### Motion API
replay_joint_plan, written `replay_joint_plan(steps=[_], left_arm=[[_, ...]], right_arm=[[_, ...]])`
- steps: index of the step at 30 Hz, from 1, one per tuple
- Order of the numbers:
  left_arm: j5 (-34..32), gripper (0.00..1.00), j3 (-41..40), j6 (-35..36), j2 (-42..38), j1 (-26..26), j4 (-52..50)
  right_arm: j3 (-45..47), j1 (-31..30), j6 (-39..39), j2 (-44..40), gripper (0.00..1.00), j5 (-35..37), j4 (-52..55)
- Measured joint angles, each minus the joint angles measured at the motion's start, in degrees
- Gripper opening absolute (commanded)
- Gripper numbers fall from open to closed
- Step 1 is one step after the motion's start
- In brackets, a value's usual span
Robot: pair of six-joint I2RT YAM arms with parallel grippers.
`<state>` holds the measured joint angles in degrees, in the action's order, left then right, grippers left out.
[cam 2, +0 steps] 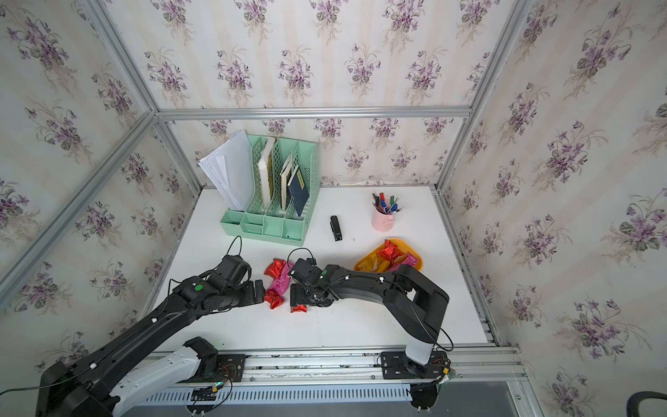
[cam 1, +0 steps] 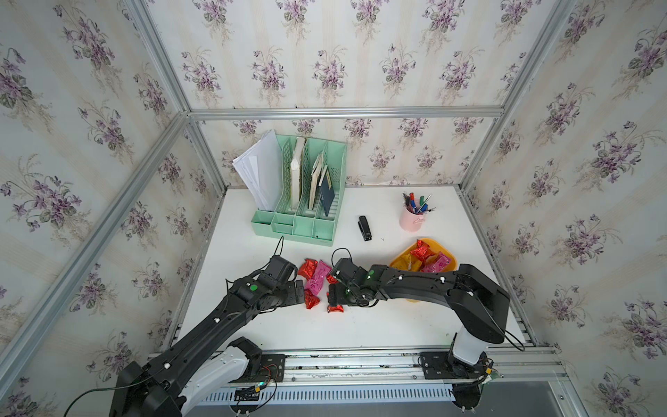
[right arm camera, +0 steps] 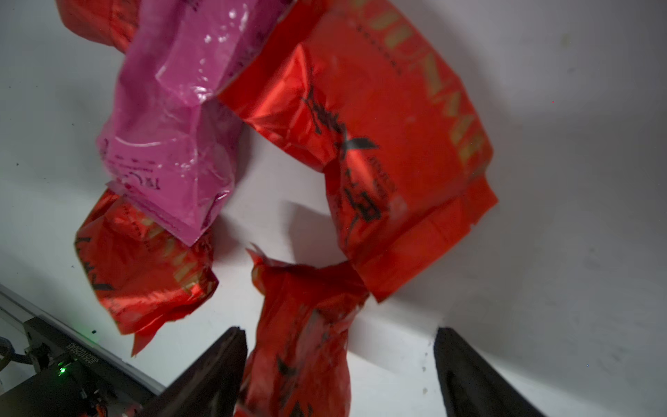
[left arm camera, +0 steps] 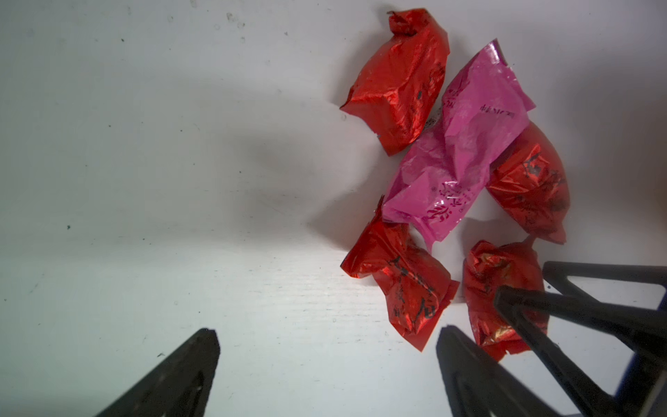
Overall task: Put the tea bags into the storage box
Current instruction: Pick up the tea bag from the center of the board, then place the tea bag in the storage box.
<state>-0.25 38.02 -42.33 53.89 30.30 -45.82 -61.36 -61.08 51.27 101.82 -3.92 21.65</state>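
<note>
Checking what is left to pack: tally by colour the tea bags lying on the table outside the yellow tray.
Red tea bags: 4
Pink tea bag: 1
Total: 5

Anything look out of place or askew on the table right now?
Several tea bags, red and pink, lie crumpled and overlapping on the table, outside the storage box. White papers fan out of the green organizer.

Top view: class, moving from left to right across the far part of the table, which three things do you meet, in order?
mint-green file organizer → black stapler → pink pen cup
</note>
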Motion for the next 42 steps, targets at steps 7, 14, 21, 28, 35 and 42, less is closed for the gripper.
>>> replay_joint_plan(steps=[7, 14, 21, 28, 35, 42], left_arm=[[0.0, 0.99, -1.9, -1.9, -3.1, 0.0, -1.4], [-0.2, 0.99, -2.1, -2.8, -3.3, 0.0, -1.5], [-0.4, 0.99, -0.1, -2.8, 0.2, 0.0, -0.3], [0.3, 0.99, 3.0, -0.9, 5.4, 0.0, 3.2], [1.6, 0.99, 4.2, -0.1, 10.6, 0.4, 7.0], [3.0, 0.99, 5.0, -0.5, 13.7, 2.1, 9.2]], right_arm=[[-0.9, -0.5, -0.1, 2.1, 0.47, -1.7, -0.9], [-0.9, -0.4, -0.3, 1.7, 0.31, -1.7, -0.4], [-0.9, -0.1, -0.4, -3.9, 0.25, -1.6, 1.3], [0.0, 3.7, 0.2, -13.3, 0.22, 0.3, 4.6], [5.4, 14.8, 0.7, -28.5, 0.22, 1.5, 9.2], [10.4, 38.4, -4.5, -41.9, 0.19, 1.6, 16.0]])
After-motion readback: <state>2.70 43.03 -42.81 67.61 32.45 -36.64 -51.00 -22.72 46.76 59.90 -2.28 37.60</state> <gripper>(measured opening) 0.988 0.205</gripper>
